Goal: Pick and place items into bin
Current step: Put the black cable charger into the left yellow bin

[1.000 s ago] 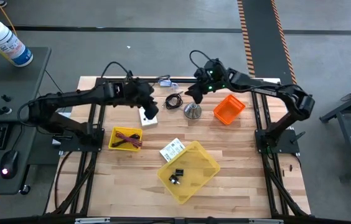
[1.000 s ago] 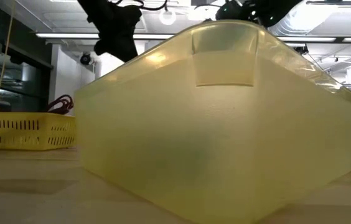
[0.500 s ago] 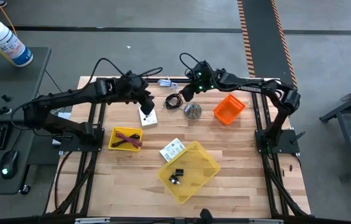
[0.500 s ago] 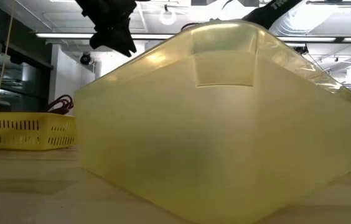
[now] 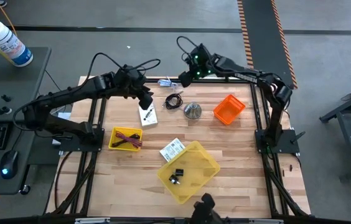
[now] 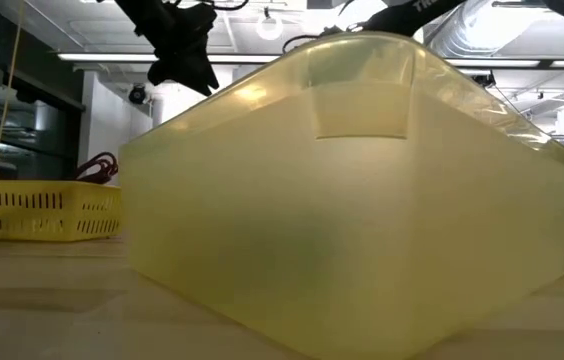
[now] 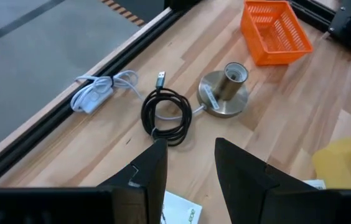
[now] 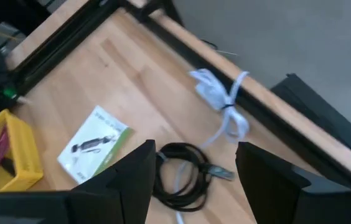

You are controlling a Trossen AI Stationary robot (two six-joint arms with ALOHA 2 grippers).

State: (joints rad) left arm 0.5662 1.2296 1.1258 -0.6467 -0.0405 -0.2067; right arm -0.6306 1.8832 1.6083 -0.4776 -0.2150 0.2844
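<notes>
The left gripper (image 5: 145, 98) is held above the far left part of the table (image 5: 244, 162), over the white card with black mark (image 5: 148, 116); its fingers (image 7: 147, 177) are seen spread apart with nothing between them. The right gripper (image 5: 184, 76) is raised near the far edge, above the coiled black cable (image 5: 173, 101), jaws likewise spread and empty. The cable is lying flat just beside the silver cone-shaped metal piece (image 5: 192, 111). A white bundled cord (image 5: 165, 82) is found at the far edge. The white printed label card (image 5: 172, 150) is resting against the rim of the yellow bin (image 5: 205, 158) near the table's middle; a black clip (image 5: 176, 175) is already inside that bin. A small yellow basket (image 5: 126, 138) sits toward the left edge, an orange basket (image 5: 228, 109) toward the right.
</notes>
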